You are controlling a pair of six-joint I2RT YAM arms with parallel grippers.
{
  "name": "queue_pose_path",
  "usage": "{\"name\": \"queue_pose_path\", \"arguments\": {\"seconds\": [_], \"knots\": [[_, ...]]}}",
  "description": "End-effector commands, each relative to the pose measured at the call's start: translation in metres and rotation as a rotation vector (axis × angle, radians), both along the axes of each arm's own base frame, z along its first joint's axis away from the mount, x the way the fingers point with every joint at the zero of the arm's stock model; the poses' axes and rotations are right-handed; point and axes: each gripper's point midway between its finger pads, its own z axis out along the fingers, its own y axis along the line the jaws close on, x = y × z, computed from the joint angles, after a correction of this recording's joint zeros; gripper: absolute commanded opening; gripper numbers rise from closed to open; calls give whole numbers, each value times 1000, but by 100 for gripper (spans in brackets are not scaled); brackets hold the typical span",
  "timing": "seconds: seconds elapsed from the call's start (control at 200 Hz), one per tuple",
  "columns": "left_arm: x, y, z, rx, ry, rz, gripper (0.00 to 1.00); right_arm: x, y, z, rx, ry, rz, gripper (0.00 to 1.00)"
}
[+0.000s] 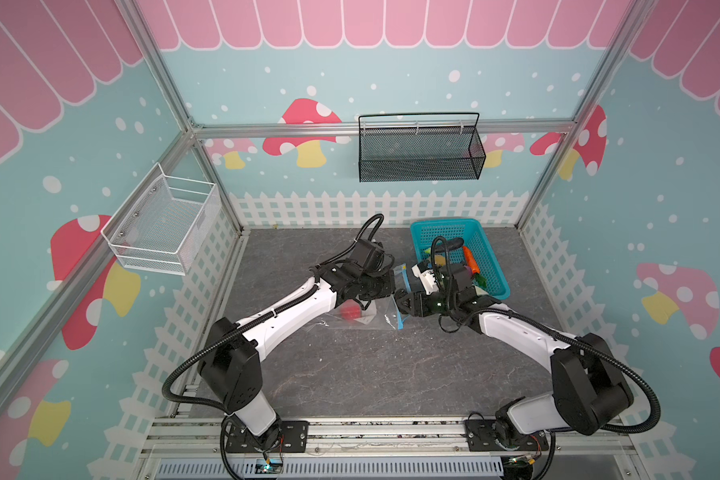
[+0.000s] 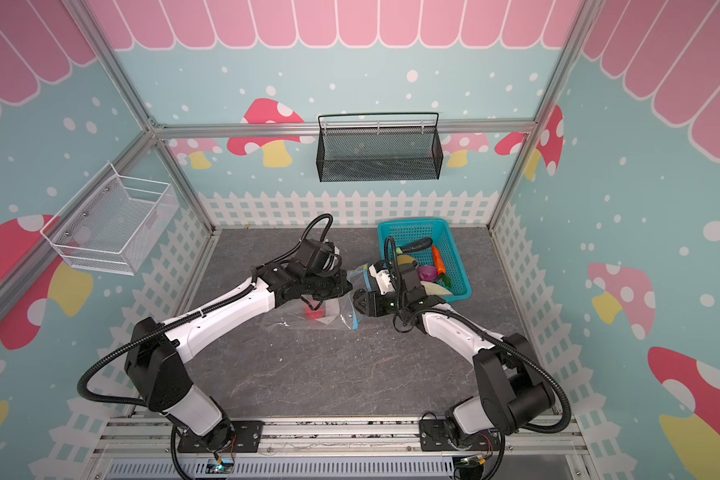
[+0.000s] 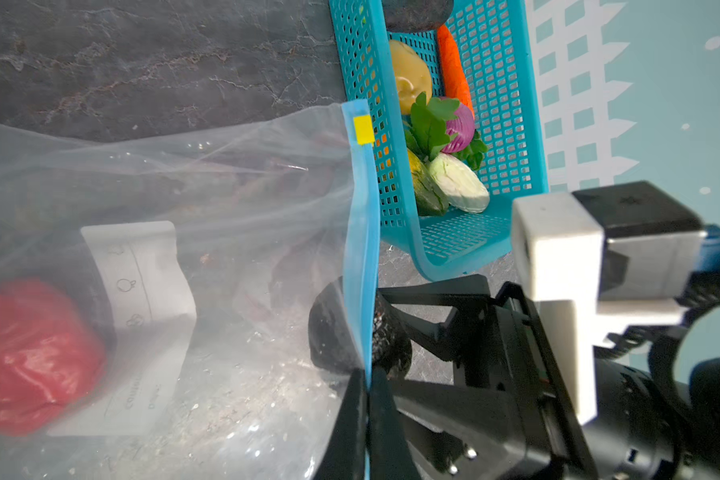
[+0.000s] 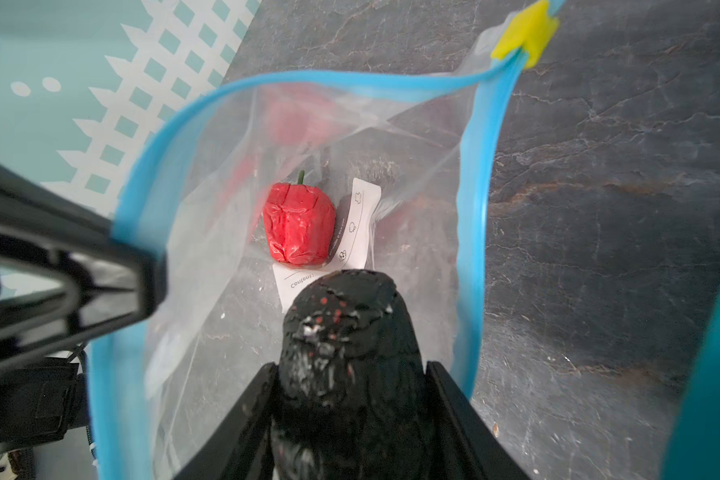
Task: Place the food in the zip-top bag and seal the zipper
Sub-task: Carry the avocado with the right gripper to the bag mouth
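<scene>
The clear zip-top bag (image 1: 375, 318) (image 2: 300, 320) lies mid-table with its mouth held wide. My left gripper (image 3: 367, 374) (image 1: 393, 286) is shut on the blue zipper (image 3: 360, 249) (image 4: 472, 208). The yellow slider (image 3: 363, 130) (image 4: 524, 31) sits at the zipper's far end. A red toy food piece (image 4: 299, 224) (image 3: 30, 357) rests inside by the white label (image 4: 360, 224). My right gripper (image 4: 350, 365) (image 1: 400, 305) is shut on a black lumpy food piece (image 4: 346, 316), which pokes into the bag's mouth.
The turquoise basket (image 1: 443, 222) (image 3: 362, 50) stands just right of the bag. It holds a carrot (image 3: 454, 66), a purple onion (image 3: 460, 124), a yellow piece (image 3: 410, 75), a white leafy piece (image 3: 458, 187) and a dark piece (image 1: 454, 243). Wire baskets hang on the walls.
</scene>
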Motion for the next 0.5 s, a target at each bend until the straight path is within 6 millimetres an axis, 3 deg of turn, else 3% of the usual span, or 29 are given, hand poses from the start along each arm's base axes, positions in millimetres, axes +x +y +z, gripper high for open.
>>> {"name": "queue_pose_path", "arguments": {"seconds": [0.0,0.495], "knots": [[0,0,21,-36,-36,13,0,2,2,-5,-16,-14,6,47],[-2,0,20,-33,-34,12,0,1,0,-11,-29,-4,2,55]]}}
